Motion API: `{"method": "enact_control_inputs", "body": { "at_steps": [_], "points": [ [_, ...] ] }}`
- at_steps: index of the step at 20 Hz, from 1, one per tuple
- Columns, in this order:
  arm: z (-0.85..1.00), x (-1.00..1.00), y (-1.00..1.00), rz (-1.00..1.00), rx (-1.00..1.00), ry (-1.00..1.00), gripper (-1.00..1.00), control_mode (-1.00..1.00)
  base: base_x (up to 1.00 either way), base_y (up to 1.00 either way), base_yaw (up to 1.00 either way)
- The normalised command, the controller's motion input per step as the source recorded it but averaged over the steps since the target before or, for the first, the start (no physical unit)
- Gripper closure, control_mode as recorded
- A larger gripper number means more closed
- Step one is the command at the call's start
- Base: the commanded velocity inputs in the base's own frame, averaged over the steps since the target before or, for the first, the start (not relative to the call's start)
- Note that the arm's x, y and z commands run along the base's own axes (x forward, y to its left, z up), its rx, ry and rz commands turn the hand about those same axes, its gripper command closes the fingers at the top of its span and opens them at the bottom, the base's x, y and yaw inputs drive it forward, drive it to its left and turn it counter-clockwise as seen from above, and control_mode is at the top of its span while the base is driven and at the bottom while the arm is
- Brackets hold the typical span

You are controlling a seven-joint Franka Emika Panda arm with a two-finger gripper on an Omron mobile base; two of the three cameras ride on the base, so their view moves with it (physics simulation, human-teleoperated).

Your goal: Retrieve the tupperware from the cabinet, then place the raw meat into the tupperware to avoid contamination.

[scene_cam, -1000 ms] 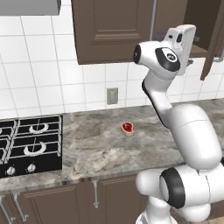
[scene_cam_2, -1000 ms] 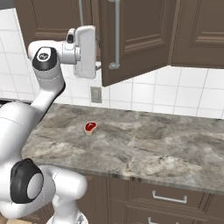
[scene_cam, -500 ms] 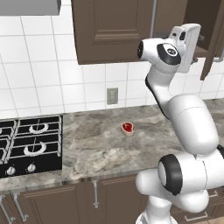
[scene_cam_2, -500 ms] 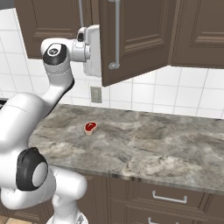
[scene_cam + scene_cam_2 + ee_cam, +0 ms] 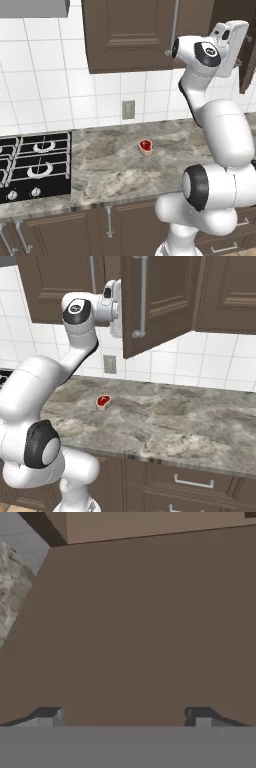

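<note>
The raw meat (image 5: 145, 146) (image 5: 103, 401) is a small red piece with a pale rim, lying alone on the marbled counter below the outlet. My arm is raised to the dark brown wall cabinet (image 5: 129, 31), whose door (image 5: 156, 302) stands swung open with its long silver handle (image 5: 142, 296). The white hand (image 5: 229, 44) (image 5: 114, 308) reaches into the opening beside that door. In the hand view my gripper (image 5: 125, 717) is open, its two fingertips wide apart with nothing between them, over a plain brown cabinet surface (image 5: 145, 622). The tupperware is out of view.
A black gas stove (image 5: 31, 165) sits at the counter's left end under a grey hood (image 5: 30, 7). A wall outlet (image 5: 128, 109) is on the white tiles. Lower brown cabinets with short handles (image 5: 194, 483) run under the counter. Further closed wall cabinets (image 5: 225, 291) hang to the right.
The hand has swung further right and up, toward the open cabinet, with the elbow straightening. The meat has not moved; the door has shifted slightly.
</note>
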Motion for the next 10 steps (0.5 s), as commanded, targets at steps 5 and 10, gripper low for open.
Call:
{"method": "enact_control_inputs", "body": {
  "at_steps": [5, 10],
  "points": [
    [0.31, -0.41, -0.57, -0.08, 0.03, -0.13, -1.00, -1.00, 0.00, 0.00, 0.00],
    [0.21, -0.35, -0.63, -0.04, 0.06, -0.13, -1.00, -1.00, 0.00, 0.00, 0.00]
  ]
}}
